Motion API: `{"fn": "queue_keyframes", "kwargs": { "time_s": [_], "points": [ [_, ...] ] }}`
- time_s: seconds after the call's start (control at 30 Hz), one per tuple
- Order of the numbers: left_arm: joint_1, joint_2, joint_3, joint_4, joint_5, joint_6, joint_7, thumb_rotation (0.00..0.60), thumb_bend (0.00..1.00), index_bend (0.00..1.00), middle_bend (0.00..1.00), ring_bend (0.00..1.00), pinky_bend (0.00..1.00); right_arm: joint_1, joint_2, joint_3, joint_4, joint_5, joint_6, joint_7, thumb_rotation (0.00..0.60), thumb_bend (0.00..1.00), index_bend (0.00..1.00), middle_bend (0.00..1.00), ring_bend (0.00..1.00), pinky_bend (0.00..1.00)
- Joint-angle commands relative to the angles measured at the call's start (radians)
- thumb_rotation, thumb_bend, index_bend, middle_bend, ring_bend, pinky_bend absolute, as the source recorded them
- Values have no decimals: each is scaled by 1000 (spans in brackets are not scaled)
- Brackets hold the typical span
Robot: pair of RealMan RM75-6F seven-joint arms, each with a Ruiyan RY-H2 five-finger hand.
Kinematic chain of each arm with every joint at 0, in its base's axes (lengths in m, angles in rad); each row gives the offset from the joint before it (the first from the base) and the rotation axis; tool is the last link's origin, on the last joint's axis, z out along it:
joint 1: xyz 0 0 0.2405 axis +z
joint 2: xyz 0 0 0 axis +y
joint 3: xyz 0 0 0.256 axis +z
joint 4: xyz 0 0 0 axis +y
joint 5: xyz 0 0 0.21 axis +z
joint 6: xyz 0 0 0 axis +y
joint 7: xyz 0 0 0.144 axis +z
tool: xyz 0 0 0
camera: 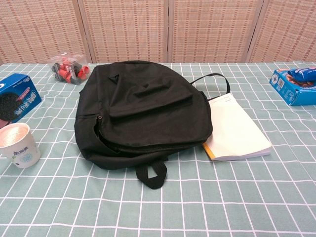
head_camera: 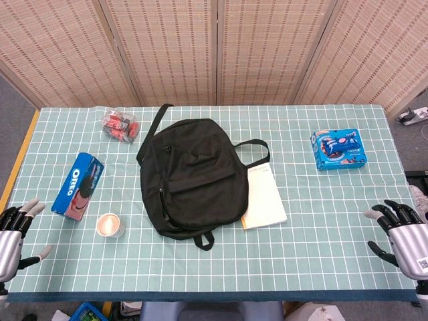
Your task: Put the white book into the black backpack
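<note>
The black backpack (head_camera: 192, 175) lies flat in the middle of the table, zipped side up, also seen as the backpack (camera: 143, 114) in the chest view. The white book (head_camera: 265, 196) lies flat right beside it, its left edge tucked slightly under the bag; the chest view shows the book (camera: 237, 131) with a yellow spine edge. My left hand (head_camera: 13, 234) hovers at the table's near left corner, fingers spread, empty. My right hand (head_camera: 403, 232) is at the near right corner, fingers apart, holding nothing. Neither hand shows in the chest view.
A blue Oreo box (head_camera: 79, 185) and a white cup (head_camera: 110, 225) sit left of the backpack. A packet of red items (head_camera: 120, 126) lies at the back left. A blue snack box (head_camera: 339, 149) sits at the right. Folding screens stand behind the table.
</note>
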Motion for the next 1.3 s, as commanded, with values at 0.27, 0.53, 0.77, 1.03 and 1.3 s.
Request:
{"fn": "queue_keyframes", "kwargs": {
  "time_s": [0.27, 0.53, 0.77, 1.03, 1.3],
  "points": [
    [2, -4, 2, 1, 14, 9, -1, 600, 188, 199, 135, 147, 101, 74, -50, 4, -18, -7, -129, -24, 600, 128, 334, 291, 179, 224],
    [13, -1, 9, 4, 26, 28, -20, 600, 188, 199, 135, 147, 101, 233, -189, 29, -15, 26, -386, -93, 600, 124, 334, 293, 179, 224],
    [28, 4, 12, 20, 17, 41, -46, 600, 188, 199, 135, 147, 101, 331, -344, 71, 85, 70, -491, -163, 600, 125, 344, 293, 179, 224],
    [35, 3, 13, 38, 11, 42, -63, 600, 188, 199, 135, 147, 101, 397, -540, 110, 255, 123, -512, -186, 600, 124, 381, 294, 179, 224],
    [31, 1, 13, 54, 1, 25, -74, 600, 188, 199, 135, 147, 101, 426, -680, 115, 377, 170, -518, -194, 600, 65, 416, 315, 179, 224]
  ]
}}
